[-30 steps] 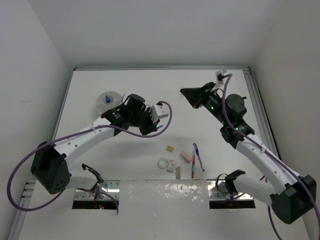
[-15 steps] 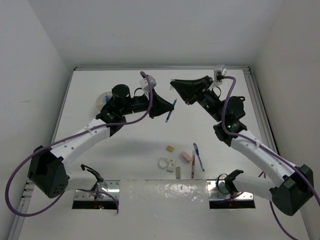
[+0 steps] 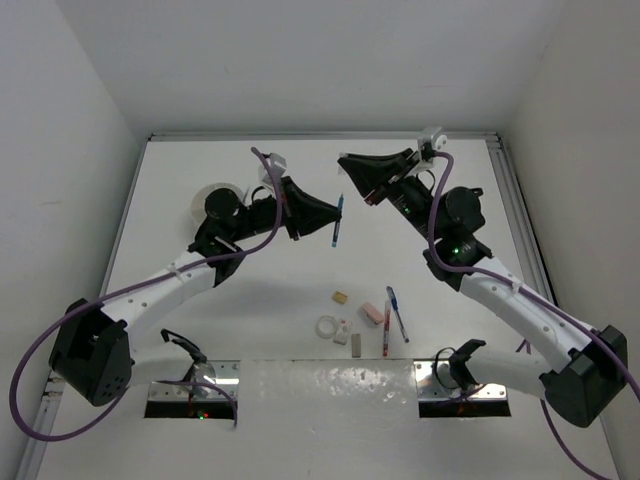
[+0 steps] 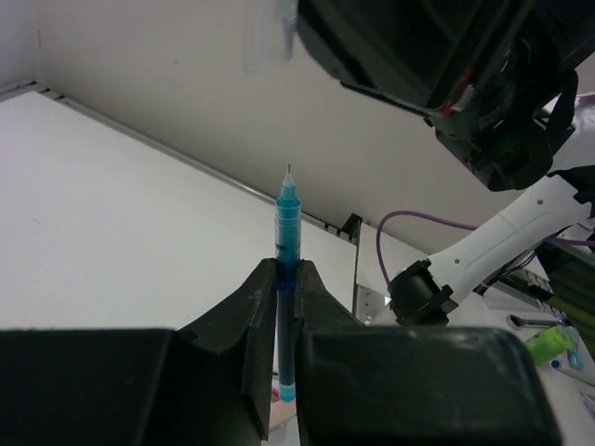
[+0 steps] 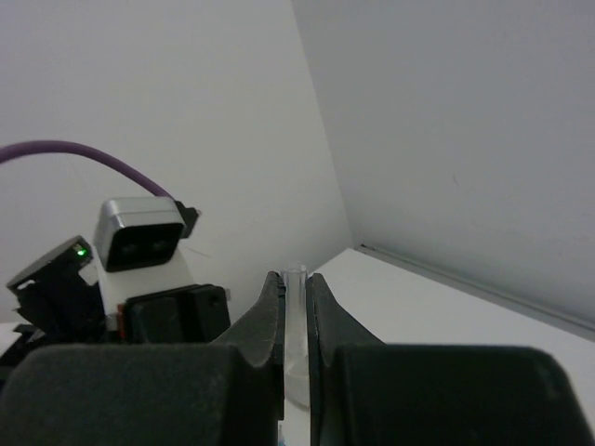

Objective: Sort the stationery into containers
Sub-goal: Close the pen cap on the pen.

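My left gripper (image 3: 331,214) is shut on a blue pen (image 3: 337,220) and holds it upright in the air above the table's middle; in the left wrist view the pen (image 4: 287,232) stands between the jaws, tip up. My right gripper (image 3: 348,168) is shut on a clear pen cap (image 5: 295,311), raised just above and right of the pen; the cap also shows in the left wrist view (image 4: 268,37). The round white tub (image 3: 203,200) lies at the far left, partly hidden by the left arm. Another blue pen (image 3: 397,312), a red pen (image 3: 386,336), a pink eraser (image 3: 371,313), a tan block (image 3: 341,297), a tape ring (image 3: 326,326) and a white eraser (image 3: 344,329) lie near the front.
White walls close the table on the left, back and right. A metal plate (image 3: 330,385) with both arm bases runs along the near edge. Purple cables loop off both arms.
My left gripper has swung up and round so the blue pen now points at the right gripper. My right gripper has moved left and up towards it.
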Controlling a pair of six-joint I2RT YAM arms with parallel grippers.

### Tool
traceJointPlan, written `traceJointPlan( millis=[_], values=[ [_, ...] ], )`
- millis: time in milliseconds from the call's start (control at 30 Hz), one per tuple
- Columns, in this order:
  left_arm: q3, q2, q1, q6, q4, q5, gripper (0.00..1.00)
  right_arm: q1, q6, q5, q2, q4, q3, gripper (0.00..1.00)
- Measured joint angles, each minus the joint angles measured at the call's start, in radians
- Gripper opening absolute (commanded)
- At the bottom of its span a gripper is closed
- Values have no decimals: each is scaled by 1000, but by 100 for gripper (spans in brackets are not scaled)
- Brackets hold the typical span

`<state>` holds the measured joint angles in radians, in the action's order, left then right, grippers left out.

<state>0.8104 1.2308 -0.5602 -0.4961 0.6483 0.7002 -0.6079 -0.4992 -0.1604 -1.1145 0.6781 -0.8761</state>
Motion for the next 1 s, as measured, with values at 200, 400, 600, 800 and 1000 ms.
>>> traceJointPlan(
  millis=[200, 400, 600, 800, 1000],
  values=[
    [-21, -26, 6, -20, 45, -6, 0, -29, 23, 60, -24, -29, 0, 0],
    [-24, -29, 15, -38, 51, -14, 0, -49, 24, 82, -39, -33, 0, 0],
    [-29, -29, 26, -47, 46, -42, 0, -49, 16, 83, -39, -32, 0, 0],
    [-34, -29, 39, -32, 35, -57, 0, -52, 5, 83, -39, -32, 0, 0],
    [-34, -29, 39, -24, 30, -57, 0, -65, -6, 83, -39, -32, 0, 0]
  ],
)
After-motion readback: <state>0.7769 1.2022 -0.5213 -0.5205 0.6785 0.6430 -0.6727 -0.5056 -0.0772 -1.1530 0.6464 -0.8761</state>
